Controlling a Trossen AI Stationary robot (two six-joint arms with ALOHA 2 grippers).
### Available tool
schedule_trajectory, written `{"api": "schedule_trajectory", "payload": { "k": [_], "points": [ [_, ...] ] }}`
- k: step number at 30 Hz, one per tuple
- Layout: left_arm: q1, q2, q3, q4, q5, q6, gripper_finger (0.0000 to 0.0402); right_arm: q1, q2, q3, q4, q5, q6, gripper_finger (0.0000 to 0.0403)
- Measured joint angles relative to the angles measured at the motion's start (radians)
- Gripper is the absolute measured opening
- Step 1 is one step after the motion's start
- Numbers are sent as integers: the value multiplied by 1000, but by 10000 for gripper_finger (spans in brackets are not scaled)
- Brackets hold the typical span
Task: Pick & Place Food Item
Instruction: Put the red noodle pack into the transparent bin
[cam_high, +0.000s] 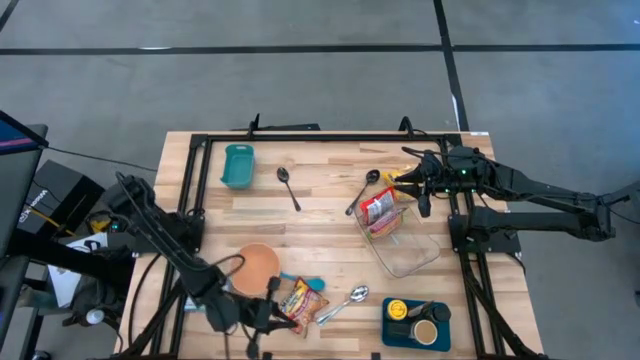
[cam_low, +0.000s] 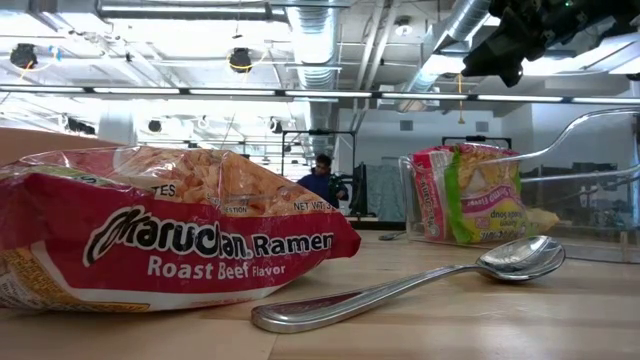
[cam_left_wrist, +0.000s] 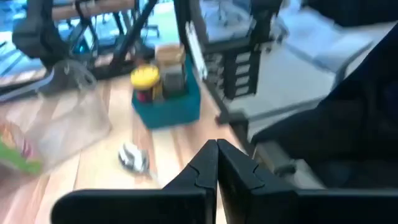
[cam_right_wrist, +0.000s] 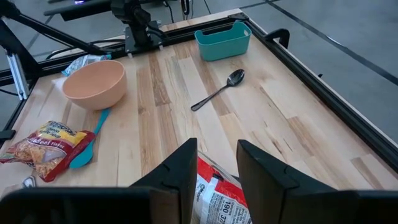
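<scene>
Right wrist view shows the right gripper (cam_right_wrist: 216, 167) part open, a red ramen pack (cam_right_wrist: 216, 196) below and beyond its empty fingers. High view places that pack (cam_high: 378, 208) at the clear container's (cam_high: 410, 252) edge. Left gripper (cam_left_wrist: 217, 163), shut and empty, hangs over the table's front part near the second ramen (cam_high: 298, 300).
</scene>
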Motion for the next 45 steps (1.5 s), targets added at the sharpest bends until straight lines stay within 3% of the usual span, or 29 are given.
{"api": "schedule_trajectory", "payload": {
  "k": [6,9,18,38,45],
  "points": [
    [-18,112,36,-12,-3,-1,0,0,0,0,0,0,0,107],
    [-26,136,74,-104,-14,-11,0,0,0,0,0,0,0,107],
    [-25,147,120,-399,-74,-277,0,0,0,0,0,0,0,107],
    [-92,191,236,-491,-108,-503,0,0,0,0,0,0,-8,107],
    [-111,278,313,-766,-68,-702,0,0,0,0,3,0,-9,107]
  ]
}}
